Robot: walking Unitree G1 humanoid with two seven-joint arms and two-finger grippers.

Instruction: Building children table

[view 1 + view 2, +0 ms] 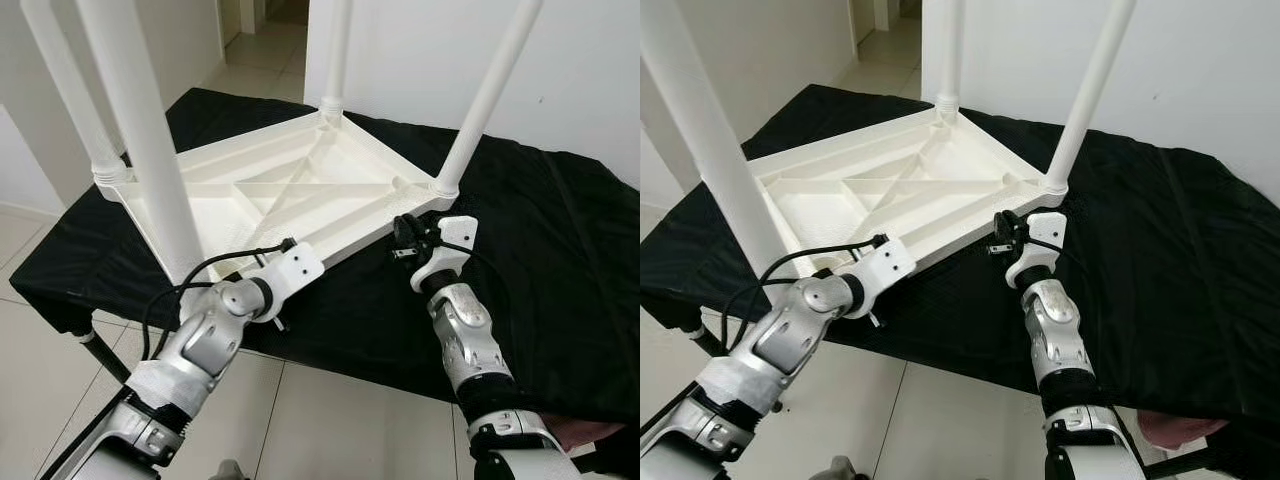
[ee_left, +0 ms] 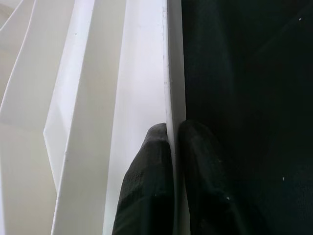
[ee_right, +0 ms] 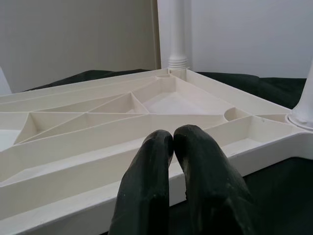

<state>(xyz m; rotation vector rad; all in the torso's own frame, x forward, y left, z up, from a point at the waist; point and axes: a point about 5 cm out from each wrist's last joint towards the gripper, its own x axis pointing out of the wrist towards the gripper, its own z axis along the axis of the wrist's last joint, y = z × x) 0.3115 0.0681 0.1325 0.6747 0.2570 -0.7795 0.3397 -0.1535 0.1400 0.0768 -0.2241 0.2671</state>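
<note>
So the left gripper (image 2: 173, 134) is pinching the near rim of the upside-down white plastic table (image 1: 290, 180); right gripper (image 3: 172, 139) is hovering closed, empty, just beside that rim.

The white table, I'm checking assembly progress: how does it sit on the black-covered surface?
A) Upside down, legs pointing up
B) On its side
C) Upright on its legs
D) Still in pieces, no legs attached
A: the white table lies tabletop-down on the black cloth, ribbed underside showing, legs rising from its corners.

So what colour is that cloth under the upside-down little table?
Black, plain with no pattern. The cloth shows best in the left eye view, spread beneath the white table.
</note>
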